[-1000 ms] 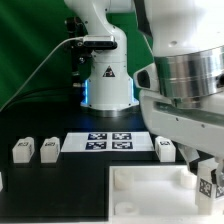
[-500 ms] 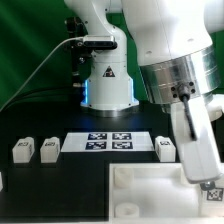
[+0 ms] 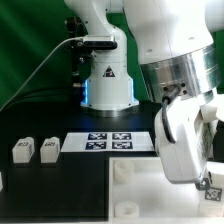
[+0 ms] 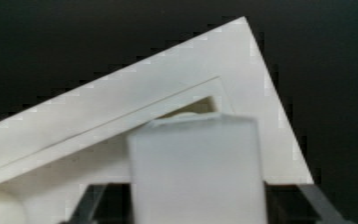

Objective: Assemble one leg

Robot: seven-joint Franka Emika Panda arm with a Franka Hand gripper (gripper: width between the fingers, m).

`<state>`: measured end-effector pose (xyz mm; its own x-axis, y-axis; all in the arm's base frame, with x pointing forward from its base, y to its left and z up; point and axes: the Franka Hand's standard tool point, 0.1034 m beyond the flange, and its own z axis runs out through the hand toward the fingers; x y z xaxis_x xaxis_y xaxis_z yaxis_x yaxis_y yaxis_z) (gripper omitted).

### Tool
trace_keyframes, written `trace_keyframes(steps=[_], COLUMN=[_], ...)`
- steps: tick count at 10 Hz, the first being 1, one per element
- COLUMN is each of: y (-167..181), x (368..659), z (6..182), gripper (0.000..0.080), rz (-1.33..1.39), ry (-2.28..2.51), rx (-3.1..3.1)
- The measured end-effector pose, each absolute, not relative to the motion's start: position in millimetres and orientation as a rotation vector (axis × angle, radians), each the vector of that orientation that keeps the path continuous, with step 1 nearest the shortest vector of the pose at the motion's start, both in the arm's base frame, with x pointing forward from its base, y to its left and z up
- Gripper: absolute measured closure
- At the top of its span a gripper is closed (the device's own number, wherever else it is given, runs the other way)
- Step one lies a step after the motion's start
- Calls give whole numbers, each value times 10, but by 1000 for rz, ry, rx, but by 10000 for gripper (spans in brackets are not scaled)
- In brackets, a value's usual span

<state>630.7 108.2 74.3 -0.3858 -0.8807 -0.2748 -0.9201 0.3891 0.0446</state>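
My gripper (image 3: 207, 178) is shut on a leg (image 3: 213, 186), a small white block with a black-and-white tag, at the exterior view's lower right. In the wrist view the leg (image 4: 194, 165) stands upright between my dark fingers (image 4: 98, 203), and my gripper (image 4: 194, 208) holds it just over a corner of the white panel (image 4: 167, 95). The panel (image 3: 135, 190) lies at the front of the table. Two more legs (image 3: 22, 150) (image 3: 48, 148) lie at the exterior view's left.
The marker board (image 3: 108, 141) lies flat on the black table behind the panel. The robot's base (image 3: 105, 80) stands at the back centre. My arm's wrist (image 3: 185, 90) fills the right side and hides what is behind it.
My wrist has turned. The held leg stays low at the right. The leg by the marker board's right end is now hidden behind my arm.
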Motion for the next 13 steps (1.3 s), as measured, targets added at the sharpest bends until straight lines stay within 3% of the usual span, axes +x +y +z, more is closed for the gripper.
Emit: trace_keyframes(steps=[2,3,4,6,13], y=[1087,1095,1128,1163,1174], x=[6305,6305,6303,6304,6292], z=[738,745,810,886,864], gripper=[222,222,165,154,151], rz=[281,280,275,271,274], ry=[2438,2435,2424,2411,2411], rx=[-1610,-1612,-1615,-1619,-1625])
